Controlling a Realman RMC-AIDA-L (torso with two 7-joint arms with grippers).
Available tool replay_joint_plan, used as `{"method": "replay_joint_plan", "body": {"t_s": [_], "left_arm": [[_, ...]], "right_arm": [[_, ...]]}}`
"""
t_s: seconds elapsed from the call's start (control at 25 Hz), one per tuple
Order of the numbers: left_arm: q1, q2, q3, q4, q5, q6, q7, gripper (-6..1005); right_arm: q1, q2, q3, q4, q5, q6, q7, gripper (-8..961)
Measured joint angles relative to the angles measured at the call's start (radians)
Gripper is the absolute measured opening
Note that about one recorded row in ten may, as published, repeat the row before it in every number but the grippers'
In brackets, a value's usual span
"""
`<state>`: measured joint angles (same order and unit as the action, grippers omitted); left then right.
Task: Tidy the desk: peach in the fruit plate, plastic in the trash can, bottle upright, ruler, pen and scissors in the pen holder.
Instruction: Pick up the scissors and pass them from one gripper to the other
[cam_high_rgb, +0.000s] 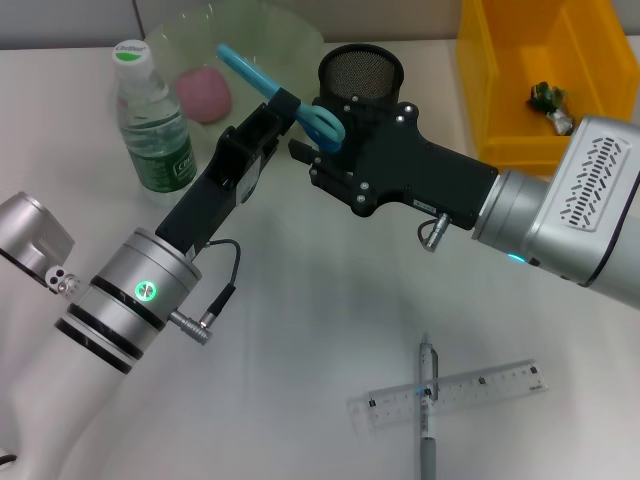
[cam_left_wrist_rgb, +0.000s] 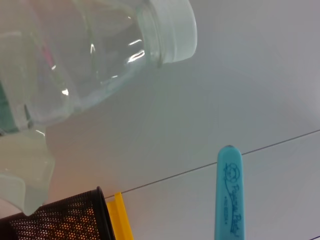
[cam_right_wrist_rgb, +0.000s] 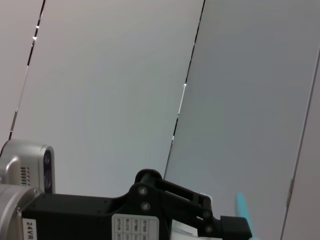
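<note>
My left gripper (cam_high_rgb: 283, 101) is shut on the blue scissors (cam_high_rgb: 248, 72) and holds them in the air in front of the black mesh pen holder (cam_high_rgb: 360, 72). The scissors' blue tip shows in the left wrist view (cam_left_wrist_rgb: 229, 195). My right gripper (cam_high_rgb: 312, 130) is open, with its fingers on either side of the scissors' handle loops (cam_high_rgb: 322, 122). The pink peach (cam_high_rgb: 203, 95) lies in the clear green fruit plate (cam_high_rgb: 290, 40). The water bottle (cam_high_rgb: 150, 120) stands upright. The clear ruler (cam_high_rgb: 450, 395) and the grey pen (cam_high_rgb: 427, 410) lie crossed on the desk near the front.
A yellow bin (cam_high_rgb: 500, 110) at the back right holds a crumpled plastic wrapper (cam_high_rgb: 550, 100). The two arms meet over the middle of the desk. The right wrist view shows my left gripper's black body (cam_right_wrist_rgb: 170, 207) against a pale wall.
</note>
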<state>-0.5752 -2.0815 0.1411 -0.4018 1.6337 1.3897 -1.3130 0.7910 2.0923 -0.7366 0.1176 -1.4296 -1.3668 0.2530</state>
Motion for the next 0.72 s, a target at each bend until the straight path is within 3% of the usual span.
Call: {"method": "replay_joint_plan", "body": {"t_s": [0.4,0.72], "left_arm": [[0.001,0.0,-0.002,-0.001,0.012,0.0,-0.003,253],[0.005,0.0,-0.005,0.0,0.026,0.0,-0.006,253]], "right_arm": [[0.001,0.0,0.001,0.006,0.0,0.0,0.0,452],[0.001,0.0,0.006,0.013,0.0,0.0,0.0,359]]}}
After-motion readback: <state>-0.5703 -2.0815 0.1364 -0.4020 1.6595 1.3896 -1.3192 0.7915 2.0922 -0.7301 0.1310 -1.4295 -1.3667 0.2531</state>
